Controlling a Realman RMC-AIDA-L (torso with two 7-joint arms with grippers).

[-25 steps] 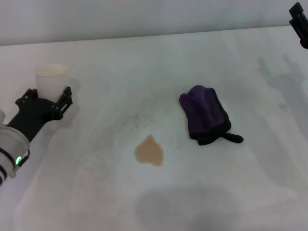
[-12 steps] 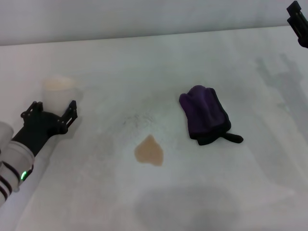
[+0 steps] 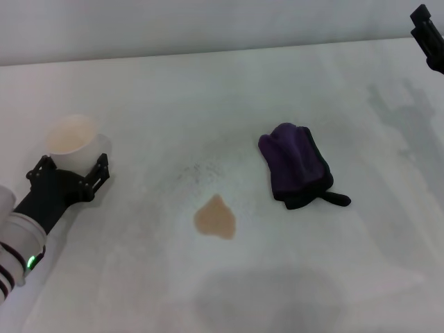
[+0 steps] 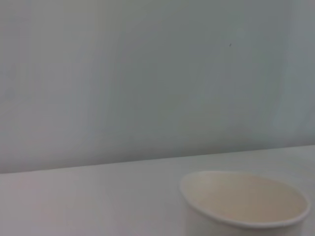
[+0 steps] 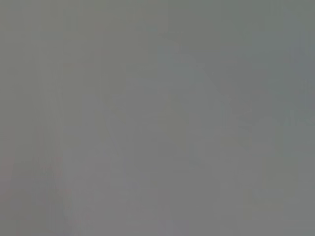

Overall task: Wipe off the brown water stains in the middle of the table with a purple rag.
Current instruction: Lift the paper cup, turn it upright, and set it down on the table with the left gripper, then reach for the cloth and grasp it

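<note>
One bunched soft purple rag [image 3: 298,166] lies beside heart-shaped brown water stains [image 3: 215,218].

No text, label, brand, number or sign can be read in any of the views. The white paper cup [image 3: 71,143] at nine o'clock shows a plain wall and rim with no print, the purple rag [image 3: 296,166] carries no visible tag, and the white counter [image 3: 229,90] bears no markings that can be read.
</note>
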